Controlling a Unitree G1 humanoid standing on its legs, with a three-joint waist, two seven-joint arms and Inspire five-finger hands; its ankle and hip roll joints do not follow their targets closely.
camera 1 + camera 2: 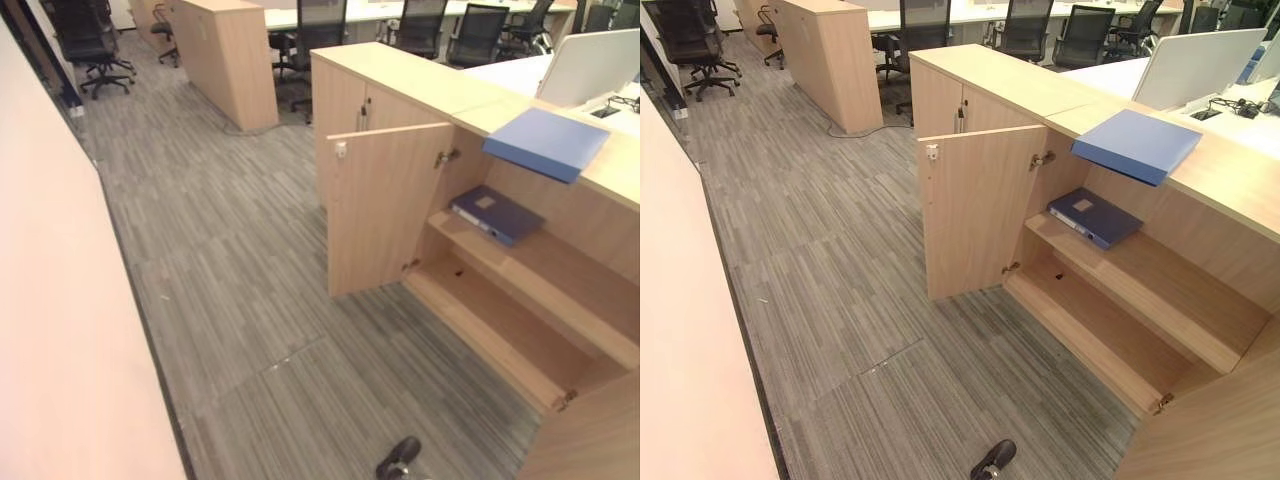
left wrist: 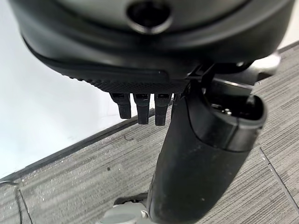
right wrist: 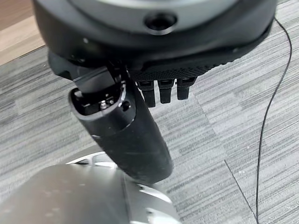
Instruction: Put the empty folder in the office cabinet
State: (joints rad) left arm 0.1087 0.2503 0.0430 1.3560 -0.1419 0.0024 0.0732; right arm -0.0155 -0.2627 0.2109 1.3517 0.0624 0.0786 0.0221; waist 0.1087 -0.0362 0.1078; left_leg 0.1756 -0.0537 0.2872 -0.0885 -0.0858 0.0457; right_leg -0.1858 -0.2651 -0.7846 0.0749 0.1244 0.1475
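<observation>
Two hands hang low over the grey carpet, holding nothing: the left hand [image 2: 140, 105] and the right hand [image 3: 161, 88] each with fingers straight and relaxed; beyond them the office cabinet [image 1: 560, 330] stands with its door [image 1: 385, 205] swung wide, seemingly ready for loading; a dark blue binder [image 1: 497, 213] lies on its upper shelf, the lower shelf bare; farther up, the empty folder [image 1: 547, 141], light blue, rests flat on the cabinet top, one corner overhanging the opening, probably the easiest place to grasp it.

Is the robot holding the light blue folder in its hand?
No, the light blue folder lies on the cabinet top, untouched.
</observation>
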